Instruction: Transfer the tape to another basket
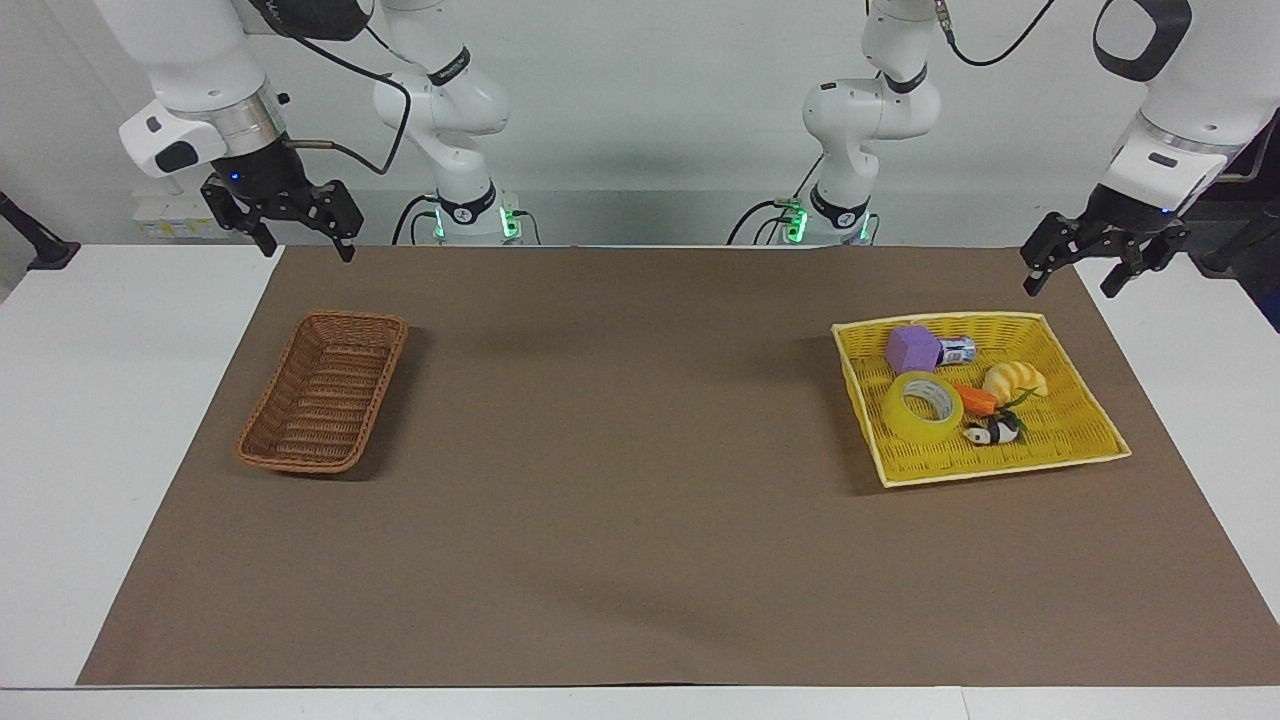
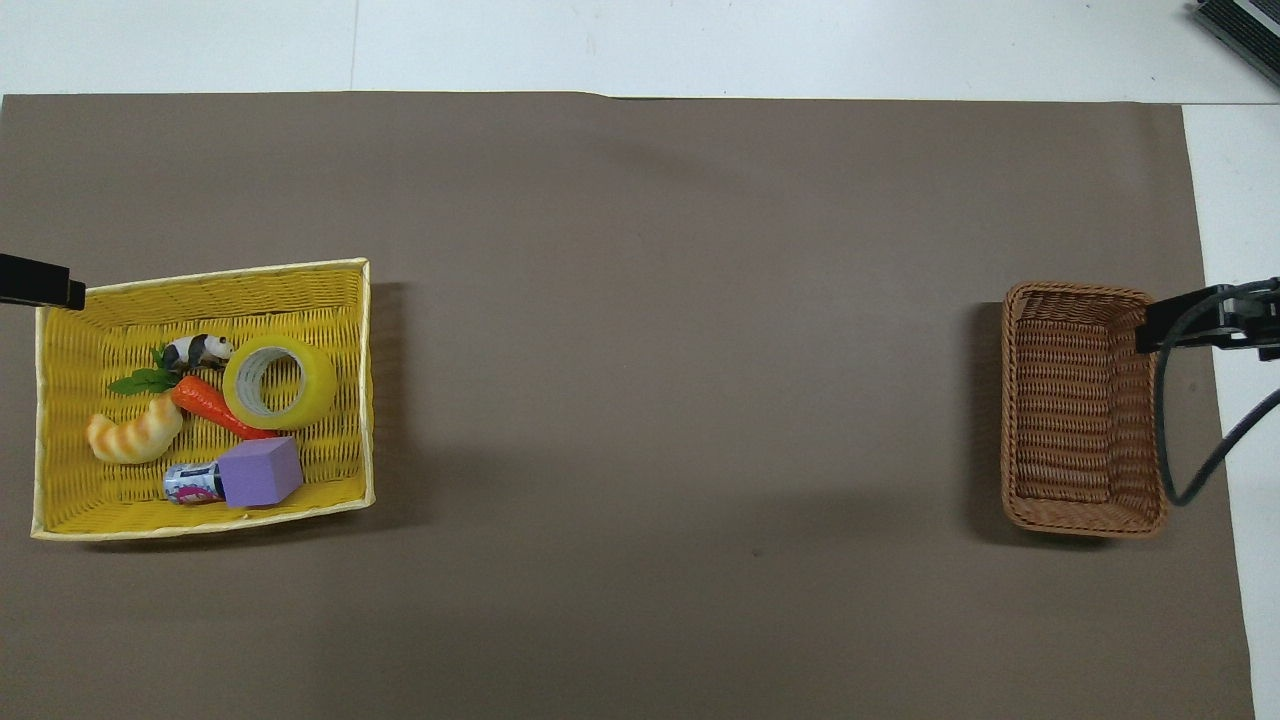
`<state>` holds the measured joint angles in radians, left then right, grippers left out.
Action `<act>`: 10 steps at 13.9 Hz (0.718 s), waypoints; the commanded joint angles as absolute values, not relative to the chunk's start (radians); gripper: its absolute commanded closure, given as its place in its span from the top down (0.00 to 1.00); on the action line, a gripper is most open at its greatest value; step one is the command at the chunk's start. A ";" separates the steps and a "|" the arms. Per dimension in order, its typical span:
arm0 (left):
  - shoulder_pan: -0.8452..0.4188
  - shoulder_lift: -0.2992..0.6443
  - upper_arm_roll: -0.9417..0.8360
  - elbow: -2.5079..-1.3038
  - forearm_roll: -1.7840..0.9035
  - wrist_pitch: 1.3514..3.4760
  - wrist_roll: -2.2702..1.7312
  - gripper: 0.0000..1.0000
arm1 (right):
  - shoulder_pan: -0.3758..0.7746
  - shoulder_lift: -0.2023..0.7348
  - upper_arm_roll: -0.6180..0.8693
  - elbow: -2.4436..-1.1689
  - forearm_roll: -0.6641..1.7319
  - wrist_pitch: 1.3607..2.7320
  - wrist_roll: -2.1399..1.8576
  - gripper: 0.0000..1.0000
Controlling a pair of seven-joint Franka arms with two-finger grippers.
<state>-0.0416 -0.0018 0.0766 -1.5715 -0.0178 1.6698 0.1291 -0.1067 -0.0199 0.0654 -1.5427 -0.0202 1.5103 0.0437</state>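
one camera sits high up across the table and looks back at the two robots, so they stand at the top. the other camera hangs high over the robots' end and looks almost straight down. both are far off and take in most of the brown mat (image 1: 640, 560) (image 2: 680, 300). both show the yellow basket (image 1: 1090, 440) (image 2: 60, 500) and the brown basket (image 1: 290, 455) (image 2: 1085, 515), but on swapped sides.
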 commanded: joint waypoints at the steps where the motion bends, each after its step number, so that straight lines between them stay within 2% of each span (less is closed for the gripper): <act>1: -0.048 -0.021 0.072 -1.583 -0.003 1.675 0.135 1.00 | -0.112 -0.028 0.071 -1.543 -0.021 1.497 0.055 1.00; 4: -0.049 -0.020 0.072 -1.604 -0.003 1.696 0.138 1.00 | -0.112 -0.028 0.071 -1.542 -0.021 1.500 0.055 1.00; 10: -0.051 -0.021 0.071 -1.739 -0.005 1.824 0.138 1.00 | -0.114 -0.031 0.069 -1.545 -0.021 1.491 0.055 1.00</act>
<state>-0.0444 -0.0012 0.0690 -1.6678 -0.0178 1.7605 0.1323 -0.1067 -0.0199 0.0654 -1.5427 -0.0202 1.5029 0.0437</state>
